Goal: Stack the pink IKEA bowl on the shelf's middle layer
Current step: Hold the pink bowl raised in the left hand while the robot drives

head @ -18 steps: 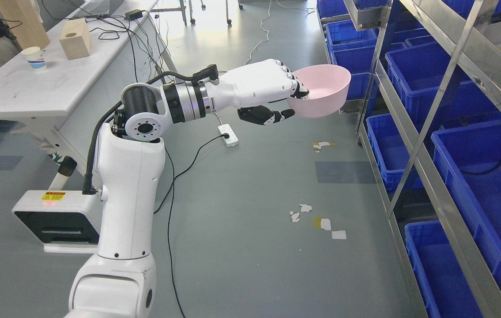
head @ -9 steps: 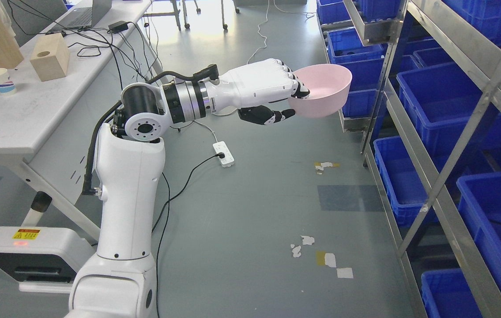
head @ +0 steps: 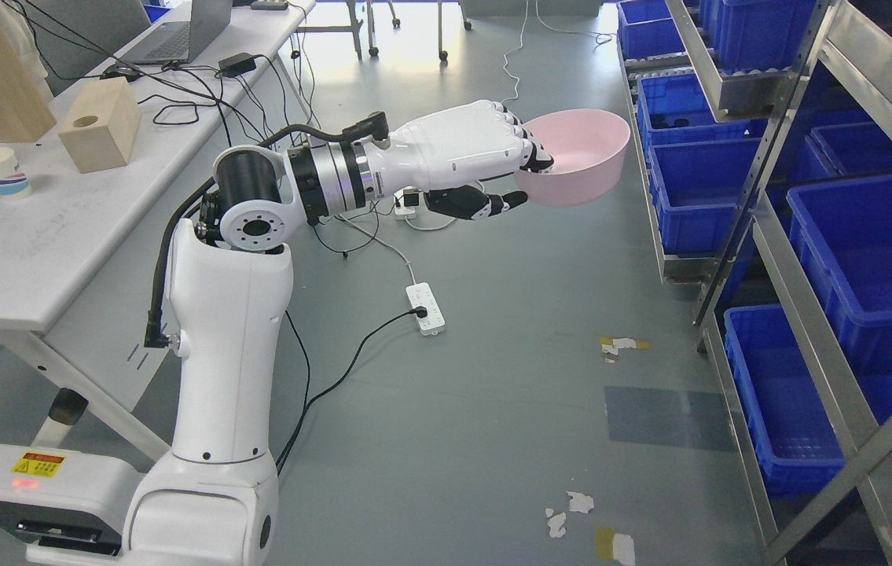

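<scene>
Head view shifted, left hand (head: pixel 485 161) still gripping pink bowl (head: pixel 581 157)

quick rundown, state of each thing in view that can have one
pink bowl: upright, empty, held in the air over the floor, not yet on the shelf
left hand: fingers curled over the bowl's near rim
paper cup: upright on the table
wooden block: on the table, hole facing up
laptop: open
power strip: on the floor, one cable plugged in
</scene>
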